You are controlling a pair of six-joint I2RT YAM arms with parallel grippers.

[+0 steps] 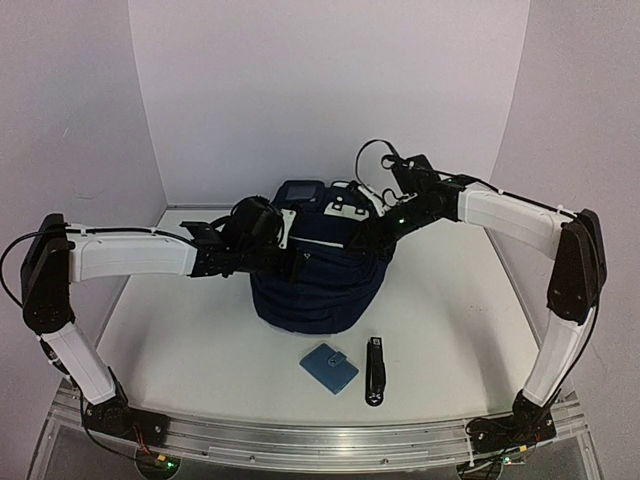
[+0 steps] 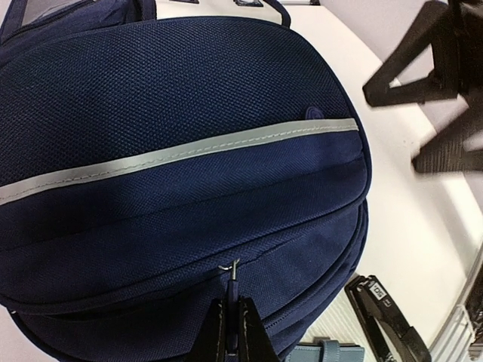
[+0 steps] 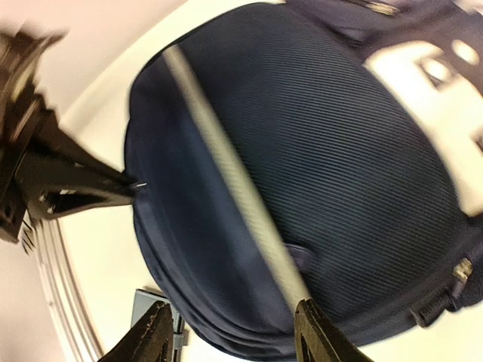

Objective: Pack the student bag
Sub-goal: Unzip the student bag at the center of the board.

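Two arms meet over the student bag, which stands mid-table, nearer the back edge than the front, w/ its rounded front panel facing the near edge. Navy fabric, a thin pale stripe across the front, white patches up by the top.

L gripper comes in from the table's left side and sits against the bag's front-left. In the L wrist view its jaws are pressed together, pinching the small metal zip pull on the seam below the stripe. The R wrist view shows the same from the side: dark fingers closing to a point right at the bag's edge.

R gripper reaches in from the right side and hangs over the bag's upper right, near the white patches. Its jaws are spread, w/ the bag's lower front edge showing between the two fingers. Nothing is held. Can't tell if the tips touch the fabric; that view is blurred.

Table, front part: a small light-blue wallet lies flat between the bag and the near edge, approx. centre. Just right of it, not touching, a black stapler lies lengthwise, pointing front to back. Both are apart from the bag.
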